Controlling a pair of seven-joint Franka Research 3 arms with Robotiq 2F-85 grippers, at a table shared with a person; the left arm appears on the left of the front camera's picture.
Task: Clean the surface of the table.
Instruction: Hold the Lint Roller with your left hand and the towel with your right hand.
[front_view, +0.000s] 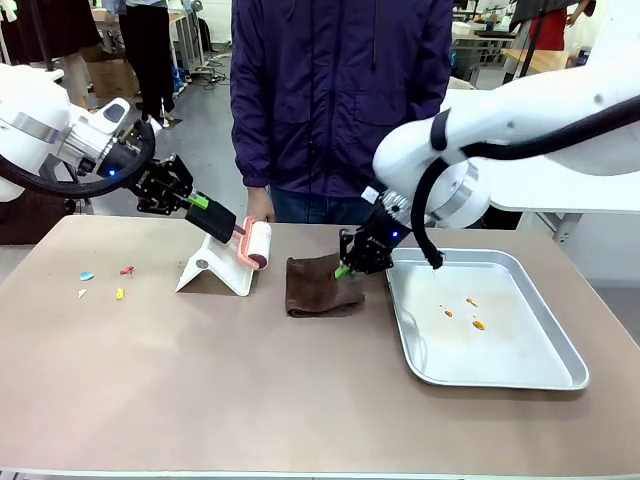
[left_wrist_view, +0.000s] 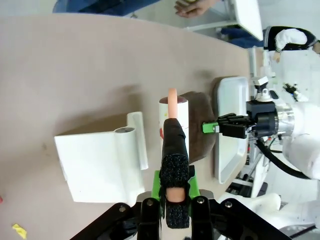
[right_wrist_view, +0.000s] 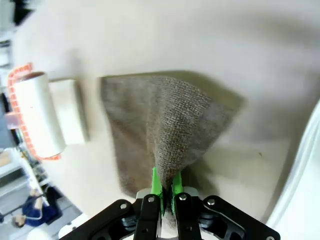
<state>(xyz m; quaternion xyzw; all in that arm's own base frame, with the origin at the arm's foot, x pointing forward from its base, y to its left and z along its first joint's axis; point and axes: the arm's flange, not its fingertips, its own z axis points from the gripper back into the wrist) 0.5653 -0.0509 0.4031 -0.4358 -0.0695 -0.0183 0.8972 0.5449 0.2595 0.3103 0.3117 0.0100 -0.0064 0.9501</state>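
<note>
Left gripper (front_view: 198, 203) is clamped on the black handle of a roller (front_view: 252, 243), seen from the front; the white roll is held up beside a white stand (front_view: 213, 268), and it seems clear of it, though the angle is poor. Right gripper (front_view: 346, 269) pinches one edge of a brown cloth (front_view: 318, 290), which lies folded on the table (front_view: 250, 390) just left of a metal tray (front_view: 500, 375). A few orange spots (front_view: 470, 312) mark the tray floor. Small coloured scraps (front_view: 101, 283) lie near the table's left end, well apart from the stand. A person (front_view: 340, 100) in a dark purple jacket stands at the far side.

From the left wrist, the jaws stand narrow around the handle, and the roll points away over the tan top. The stand is just beside it, with the cloth and tray beyond. The right gripper shows there at the cloth's edge.

From the right wrist, the green pads are closed on a raised corner of the cloth, while the rest of it spreads flat on the table. The roller and stand lie beyond it.
</note>
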